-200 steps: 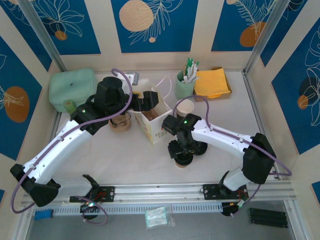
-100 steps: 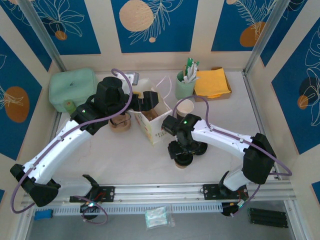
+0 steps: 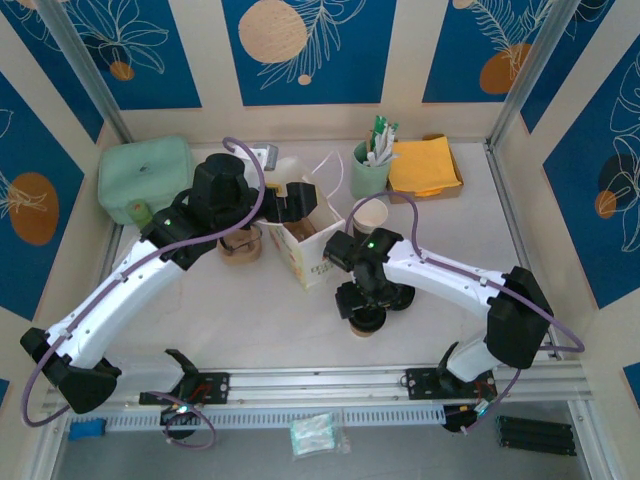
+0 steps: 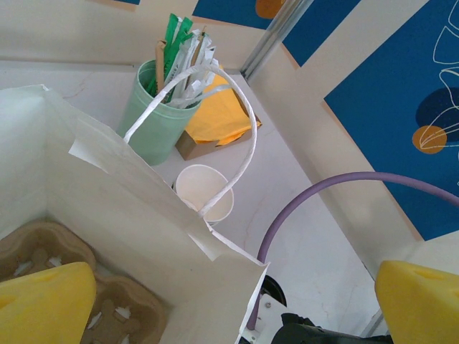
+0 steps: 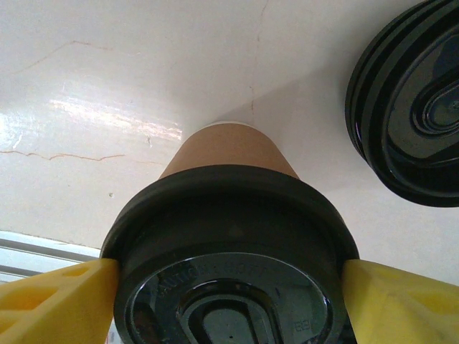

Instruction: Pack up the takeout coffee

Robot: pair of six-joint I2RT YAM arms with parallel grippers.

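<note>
R hand (image 5: 228, 287) closed on takeout coffee (image 5: 228, 152), yellow fingers (image 5: 57, 301) touching both sides of its black lid (image 5: 229, 215); cup upright on bench (image 5: 107, 64), spare lid (image 5: 409, 107) just beside; L hand (image 4: 233, 301) wide open, empty, straddling paper bag (image 4: 129, 208) wall.

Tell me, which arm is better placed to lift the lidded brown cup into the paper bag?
Right. The right jaws clasp the lidded brown cup at its black lid, close beside the paper bag. The left jaws stand open at the bag's mouth, one finger inside, holding nothing.
</note>
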